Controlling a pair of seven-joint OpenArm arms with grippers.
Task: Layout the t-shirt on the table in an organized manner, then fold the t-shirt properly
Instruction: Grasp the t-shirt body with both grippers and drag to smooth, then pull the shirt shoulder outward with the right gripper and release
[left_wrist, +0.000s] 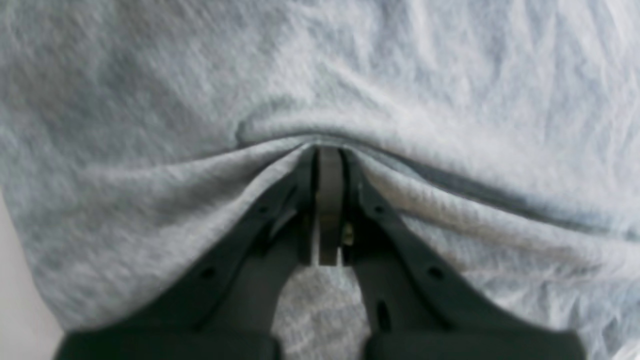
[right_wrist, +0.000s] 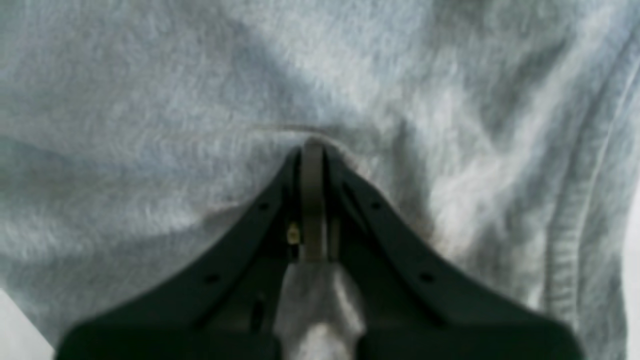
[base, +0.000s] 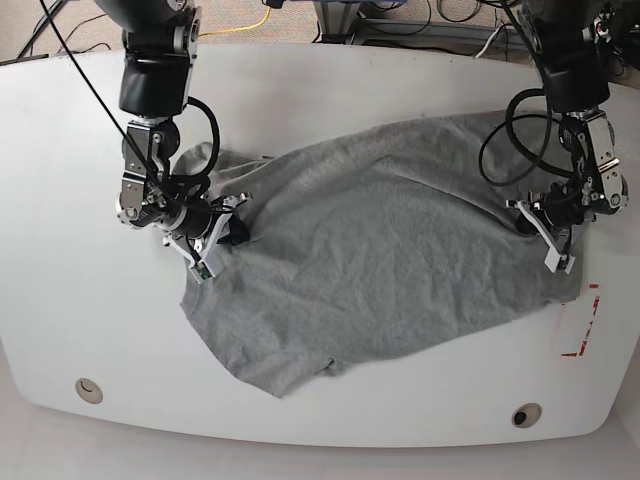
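Shirt spread across table. Left gripper and right gripper closed; both gripping shirt. Reads limp, light, prone to bunching. I'd pinch doubled fabric near the shirt's outer edges.

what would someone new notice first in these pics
Probably the big grey t-shirt, spread wide and wrinkled across the middle of the white table. Next, the two black robot arms reaching in from the far side, the left gripper and right gripper each down at the cloth.
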